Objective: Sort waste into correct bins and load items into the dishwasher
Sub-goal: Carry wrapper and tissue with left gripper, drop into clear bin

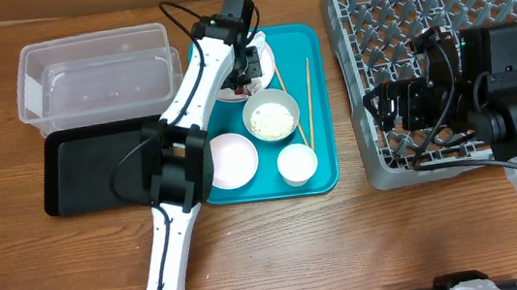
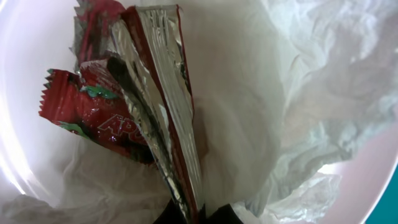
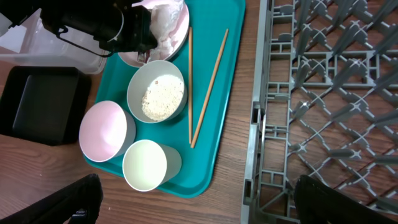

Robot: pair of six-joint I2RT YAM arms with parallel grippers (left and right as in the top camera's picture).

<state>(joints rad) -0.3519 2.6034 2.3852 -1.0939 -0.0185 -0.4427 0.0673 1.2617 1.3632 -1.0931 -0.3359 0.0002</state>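
Note:
My left gripper (image 1: 249, 68) is down over the large plate (image 1: 266, 58) at the back of the teal tray, shut on the crumpled red wrapper (image 2: 118, 112), whose foil edge runs between the fingertips (image 2: 194, 214). The white napkin (image 2: 311, 93) lies beside the wrapper on the plate (image 2: 25, 93). A bowl of rice (image 1: 271, 117), a smaller dish (image 1: 231, 158), a cup (image 1: 297, 164) and two chopsticks (image 1: 307, 86) are on the teal tray. My right gripper (image 3: 199, 202) is open and empty, above the grey dish rack's (image 1: 438, 7) left edge (image 3: 329, 93).
The clear tub (image 1: 99, 75) stands at the back left, with the black tray (image 1: 86, 170) in front of it. The teal tray (image 1: 318, 109) lies between them and the rack. The left arm crosses over the black tray's right end.

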